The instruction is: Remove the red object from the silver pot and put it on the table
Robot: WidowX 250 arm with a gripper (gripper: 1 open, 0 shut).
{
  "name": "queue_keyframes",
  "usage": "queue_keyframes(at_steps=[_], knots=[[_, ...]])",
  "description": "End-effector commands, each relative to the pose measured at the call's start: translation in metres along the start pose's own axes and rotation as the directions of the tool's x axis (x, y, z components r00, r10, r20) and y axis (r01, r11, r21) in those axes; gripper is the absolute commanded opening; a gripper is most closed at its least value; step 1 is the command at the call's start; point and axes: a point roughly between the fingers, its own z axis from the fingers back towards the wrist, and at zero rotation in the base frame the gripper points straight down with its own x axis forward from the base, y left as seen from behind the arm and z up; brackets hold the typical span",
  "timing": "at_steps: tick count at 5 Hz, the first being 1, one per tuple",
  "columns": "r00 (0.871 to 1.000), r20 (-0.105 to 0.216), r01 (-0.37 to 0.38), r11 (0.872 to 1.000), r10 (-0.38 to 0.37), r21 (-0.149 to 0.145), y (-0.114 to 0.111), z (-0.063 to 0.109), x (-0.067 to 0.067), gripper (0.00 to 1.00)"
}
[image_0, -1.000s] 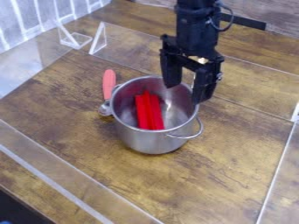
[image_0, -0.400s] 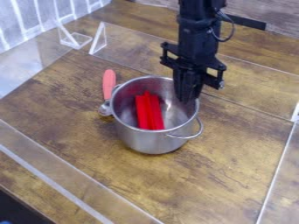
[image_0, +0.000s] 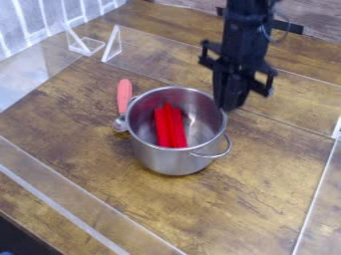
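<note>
I see the silver pot point(image_0: 177, 130) sitting upright near the middle of the dark wooden tabletop point(image_0: 253, 204), its open mouth toward the camera. The red block point(image_0: 168, 127) lies flat on the pot's bottom, running lengthwise from the far side toward the near side, a little left of the pot's centre. It is fully inside the pot and nothing grips it.

My arm hangs down from the top of the picture, black and upright, with the claw point(image_0: 234, 100) pointing at the tabletop. The claw sits above and just beyond the pot's far right rim, not over the block. Its fingers look drawn close together, with only a thin gap or none between them, and I see nothing pinched in them. The tips are dark against the dark arm, so I cannot tell whether they actually meet.

On the left of the pot, just beside its wall, lies a utensil with a salmon-red handle point(image_0: 124, 97) and a small metal end point(image_0: 120, 124) that rests near the pot's base. One loop handle of the pot point(image_0: 220, 147) sticks out on the near right side.

At the far left edge of the tabletop stand clear plastic panels point(image_0: 112, 44), and another clear sheet point(image_0: 54, 189) crosses the near left corner.
</note>
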Motion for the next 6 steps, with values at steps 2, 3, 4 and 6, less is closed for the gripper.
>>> queue_keyframes(at_steps=[2, 3, 4, 6], knots=[[0.998, 0.052, 0.017, 1.0, -0.018, 0.021, -0.008, 0.011, -0.012, 1.0], [0.999, 0.043, 0.014, 1.0, -0.015, 0.028, 0.0, 0.014, -0.016, 1.0], [0.998, 0.035, 0.044, 0.998, -0.046, 0.035, 0.002, 0.018, -0.025, 1.0], [0.995, 0.039, -0.092, 0.995, 0.091, 0.031, 0.013, 0.016, -0.055, 1.0]])
